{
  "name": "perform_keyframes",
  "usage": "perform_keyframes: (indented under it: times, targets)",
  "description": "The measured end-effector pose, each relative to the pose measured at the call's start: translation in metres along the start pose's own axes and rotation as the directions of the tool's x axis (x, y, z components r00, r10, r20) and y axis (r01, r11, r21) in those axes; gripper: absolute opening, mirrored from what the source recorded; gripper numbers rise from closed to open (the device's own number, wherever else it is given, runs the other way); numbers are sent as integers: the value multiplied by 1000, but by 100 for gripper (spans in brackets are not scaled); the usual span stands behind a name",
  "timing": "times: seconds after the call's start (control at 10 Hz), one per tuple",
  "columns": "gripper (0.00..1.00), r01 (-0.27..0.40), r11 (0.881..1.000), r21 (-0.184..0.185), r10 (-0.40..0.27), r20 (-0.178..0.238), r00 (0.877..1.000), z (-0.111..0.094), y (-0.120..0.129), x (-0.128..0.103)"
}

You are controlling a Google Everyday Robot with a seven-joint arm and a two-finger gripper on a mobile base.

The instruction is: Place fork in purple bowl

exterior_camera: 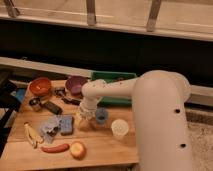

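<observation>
The purple bowl point(76, 85) stands at the back of the wooden table, right of the orange-red bowl point(40, 86). My gripper point(84, 120) hangs from the white arm point(95, 93) and is low over the table, just left of the blue cup point(101, 116) and well in front of the purple bowl. The fork does not show; the spot under the gripper is hidden by the wrist.
A green tray point(114, 84) lies behind the arm. A white cup point(119, 128), an apple point(77, 149), a red sausage point(55, 148), a banana point(32, 135), blue-grey packets point(58, 125), a black-handled utensil point(67, 98) and a small metal cup point(35, 103) are spread over the table point(100, 150).
</observation>
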Motion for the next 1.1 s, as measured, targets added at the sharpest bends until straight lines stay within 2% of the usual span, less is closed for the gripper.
perform_keyframes:
  times: [0.2, 0.4, 0.5, 0.9, 1.1]
  targets:
    - [20, 2, 1000, 0, -2, -5, 1000, 1, 1, 0]
    - [3, -15, 1000, 0, 15, -17, 1000, 12, -1, 3]
    - [0, -19, 1000, 1, 19, -19, 1000, 16, -2, 3]
    - [0, -12, 1000, 2, 12, -26, 1000, 13, 0, 4]
    - [0, -17, 1000, 14, 17, -26, 1000, 13, 1, 6]
